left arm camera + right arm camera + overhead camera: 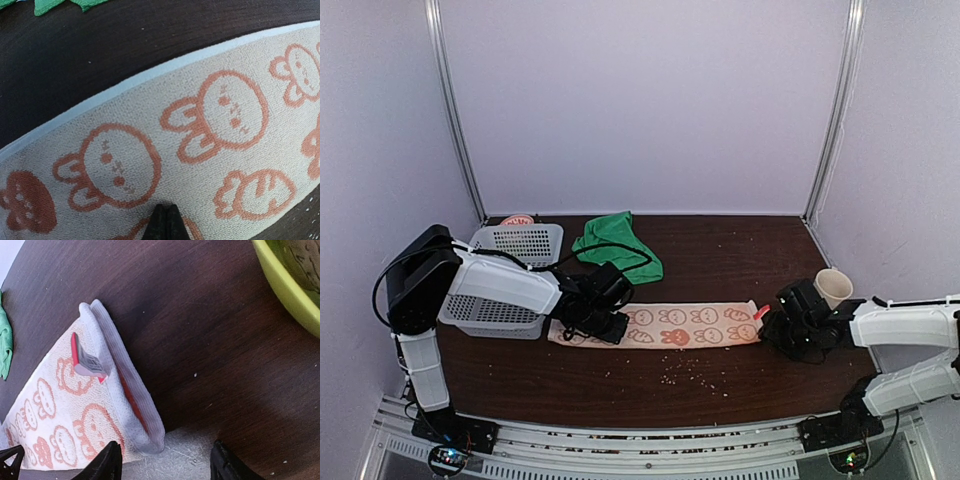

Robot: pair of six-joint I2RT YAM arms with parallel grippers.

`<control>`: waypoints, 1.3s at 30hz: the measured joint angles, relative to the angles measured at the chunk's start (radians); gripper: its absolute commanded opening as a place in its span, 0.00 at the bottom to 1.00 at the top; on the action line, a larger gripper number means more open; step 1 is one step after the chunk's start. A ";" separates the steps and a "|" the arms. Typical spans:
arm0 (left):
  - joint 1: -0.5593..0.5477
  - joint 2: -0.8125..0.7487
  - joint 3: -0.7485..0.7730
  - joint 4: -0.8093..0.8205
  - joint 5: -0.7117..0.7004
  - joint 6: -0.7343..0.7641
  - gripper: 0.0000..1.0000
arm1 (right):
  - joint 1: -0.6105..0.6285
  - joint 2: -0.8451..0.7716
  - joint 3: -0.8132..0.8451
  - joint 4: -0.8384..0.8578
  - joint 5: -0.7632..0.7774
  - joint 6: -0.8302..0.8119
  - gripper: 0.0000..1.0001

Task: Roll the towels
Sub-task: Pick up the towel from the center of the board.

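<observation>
Bunny-print towel [685, 325] lying flat across desk [720, 260] middle, running left to right. Plain towel [617, 245] sitting behind it, just right of basket [510, 280]. Left hand [605, 325] sitting over its left end, right hand [767, 328] sitting at its right end, cup [833, 287] standing just behind.

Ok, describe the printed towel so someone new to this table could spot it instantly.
On the dark table, look beside the white basket. The long pinkish-beige towel lies stretched out there. It is printed with orange bunnies, unlike the plain green towel crumpled behind it.
</observation>
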 measured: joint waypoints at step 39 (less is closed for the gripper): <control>0.000 -0.003 -0.008 0.009 0.000 0.010 0.00 | -0.023 0.090 -0.026 0.151 -0.040 0.112 0.00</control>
